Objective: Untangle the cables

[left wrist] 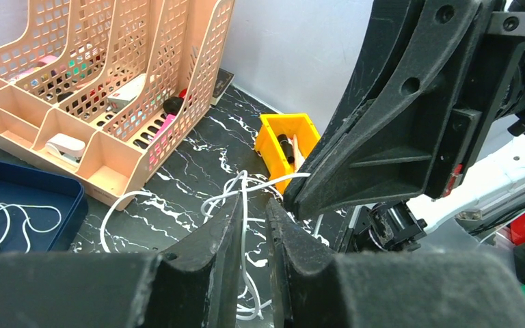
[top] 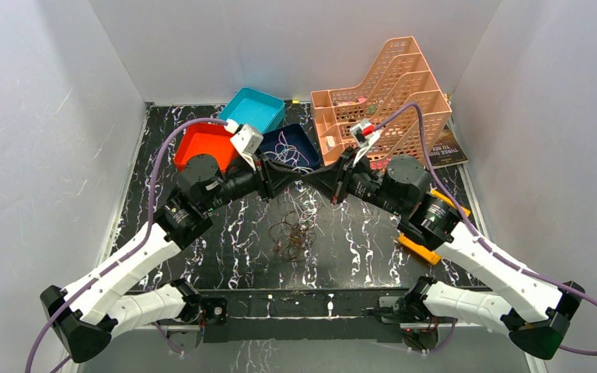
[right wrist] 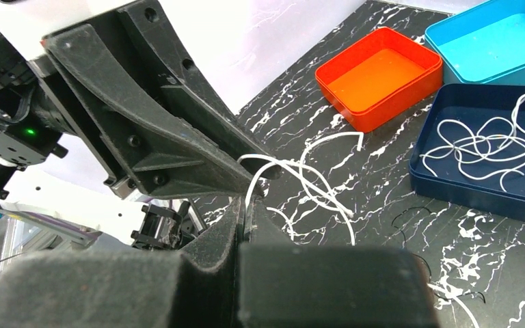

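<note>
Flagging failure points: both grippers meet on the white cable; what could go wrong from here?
The left gripper stands open around the white cable, so it may slip free. The right gripper, shut on it, sits tip to tip with the left; they might collide. Its loops could snag the brown bunch.

Rack (top: 389, 93), trays (top: 253, 109) along rear, cables (top: 294, 237) strewn centre

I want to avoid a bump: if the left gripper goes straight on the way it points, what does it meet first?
The right gripper, whose closed tips sit almost against the left gripper, with a white cable strung between them. Exact gap is hard to judge.
</note>
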Available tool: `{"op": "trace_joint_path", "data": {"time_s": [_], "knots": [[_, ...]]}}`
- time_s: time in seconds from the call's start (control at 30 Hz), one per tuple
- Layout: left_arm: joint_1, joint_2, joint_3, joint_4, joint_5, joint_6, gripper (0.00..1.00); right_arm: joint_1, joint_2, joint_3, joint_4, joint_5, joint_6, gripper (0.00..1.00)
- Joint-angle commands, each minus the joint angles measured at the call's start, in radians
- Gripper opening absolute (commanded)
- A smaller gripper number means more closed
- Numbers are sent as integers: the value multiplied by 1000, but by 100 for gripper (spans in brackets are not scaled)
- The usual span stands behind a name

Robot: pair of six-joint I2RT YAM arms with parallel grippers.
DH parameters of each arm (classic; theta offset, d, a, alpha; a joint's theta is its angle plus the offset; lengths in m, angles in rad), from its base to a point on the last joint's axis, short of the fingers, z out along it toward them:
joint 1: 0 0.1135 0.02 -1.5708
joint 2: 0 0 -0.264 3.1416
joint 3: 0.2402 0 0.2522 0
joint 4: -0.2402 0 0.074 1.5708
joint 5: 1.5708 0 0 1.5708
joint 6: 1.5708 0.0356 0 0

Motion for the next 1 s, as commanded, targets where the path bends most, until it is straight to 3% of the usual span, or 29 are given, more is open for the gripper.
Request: {"op": "trace_joint_path", "data": {"time_s": [0.0, 0.8, 0.97], "knots": [[2, -15, -5, 25, 23, 19, 18, 3, -20, 67, 36, -30, 18, 0], [2, -24, -32, 54, -4, 32, 26, 3, -36, 68, 36, -70, 97, 0], [2, -28, -34, 67, -2, 22, 21, 3, -22, 55, 62, -88, 122, 0]]}}
